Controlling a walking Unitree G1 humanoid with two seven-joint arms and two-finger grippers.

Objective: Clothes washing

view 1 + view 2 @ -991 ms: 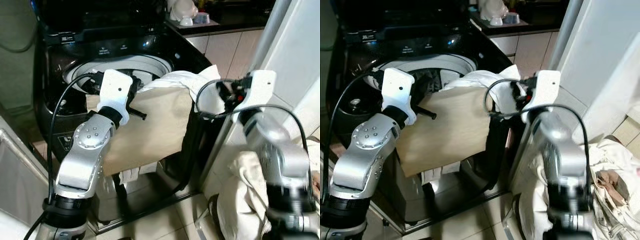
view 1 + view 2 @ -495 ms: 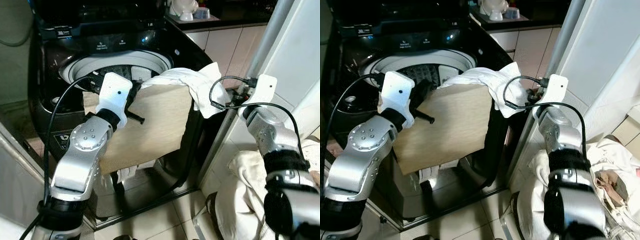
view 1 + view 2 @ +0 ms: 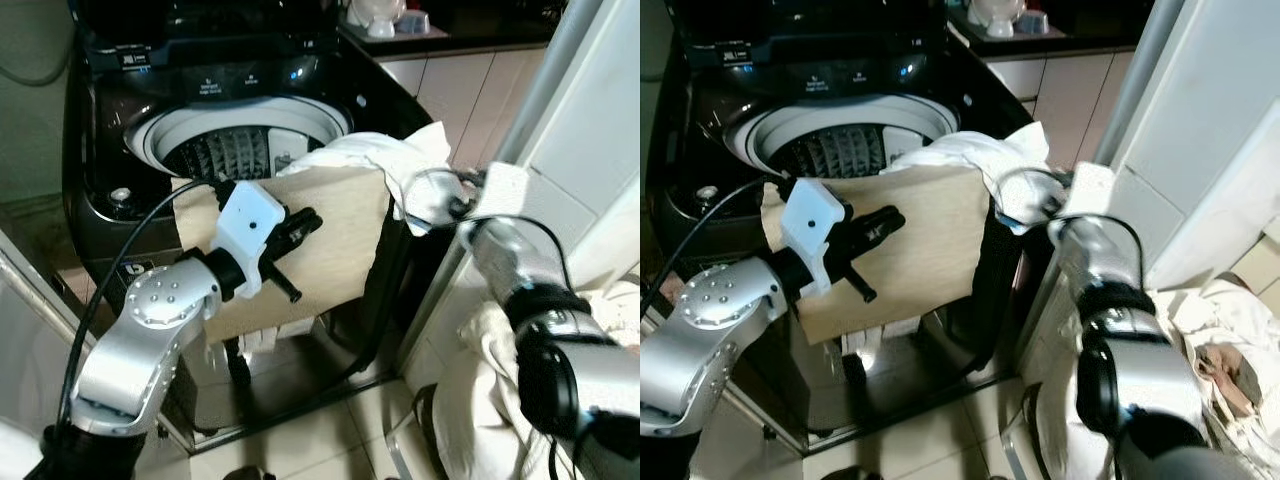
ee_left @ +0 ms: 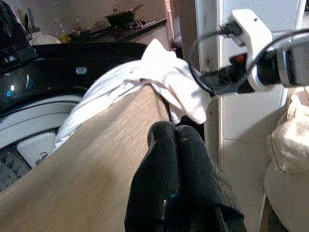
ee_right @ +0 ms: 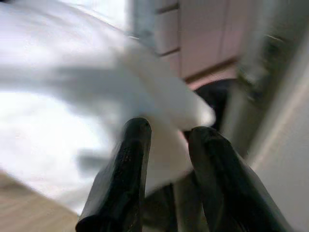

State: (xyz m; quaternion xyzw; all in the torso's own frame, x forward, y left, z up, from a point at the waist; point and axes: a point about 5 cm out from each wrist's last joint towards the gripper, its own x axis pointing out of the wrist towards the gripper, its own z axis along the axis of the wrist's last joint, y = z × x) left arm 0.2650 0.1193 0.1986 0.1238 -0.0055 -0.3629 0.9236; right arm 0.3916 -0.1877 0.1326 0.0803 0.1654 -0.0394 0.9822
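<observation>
White laundry (image 3: 375, 160) is draped over the top edge of a tan panel (image 3: 330, 235) at frame centre, beside the washing machine (image 3: 200, 90). The left gripper (image 4: 169, 133) is held closed, empty, in front of the panel. The right gripper (image 5: 166, 133) is held narrowly parted just before the cloth.
</observation>
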